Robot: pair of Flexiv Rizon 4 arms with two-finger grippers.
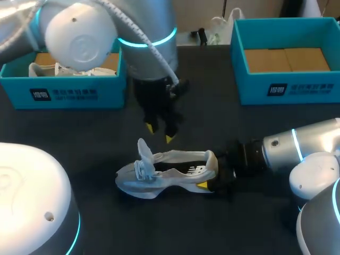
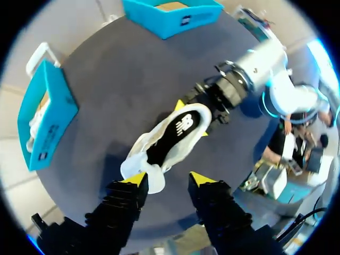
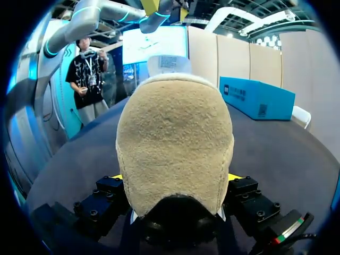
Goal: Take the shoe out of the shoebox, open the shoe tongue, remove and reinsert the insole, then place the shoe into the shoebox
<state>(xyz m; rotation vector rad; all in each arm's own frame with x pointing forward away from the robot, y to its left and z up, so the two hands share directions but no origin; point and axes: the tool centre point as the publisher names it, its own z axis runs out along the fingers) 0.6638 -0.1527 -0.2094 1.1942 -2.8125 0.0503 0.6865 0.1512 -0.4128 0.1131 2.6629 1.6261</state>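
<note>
Black matte tabletop point(image 1: 79, 133) carries all items. At the far left stands the left shoebox point(image 1: 64, 93), a teal rectangular carton with a brown cardboard floor. A second white shoe point(image 1: 40, 69) lies inside it.

The left gripper point(image 1: 160, 133) point(image 2: 169, 179) points down over the middle of the table, just behind the shoe. Its ribbed black fingers are spread apart and grasp nothing. The raised tongue lies well below the yellow tips, without contact.

The shoe point(image 1: 170, 172) point(image 2: 170, 138) rests on its sole on the tabletop between the two boxes, toe toward the left. The upper is white and partly translucent; the opening shows a black interior. The tongue point(image 1: 143, 151) stands upright above the laces.

The right gripper point(image 1: 210, 172) point(image 3: 175, 178) lies level at the shoe's heel point(image 3: 174, 149). Its fingers are clamped on the heel from two sides. The heel is rounded, with a tan, fuzzy, suede-like surface.

At the far right stands the right shoebox point(image 1: 287, 87), teal, with its brown cardboard floor showing.
</note>
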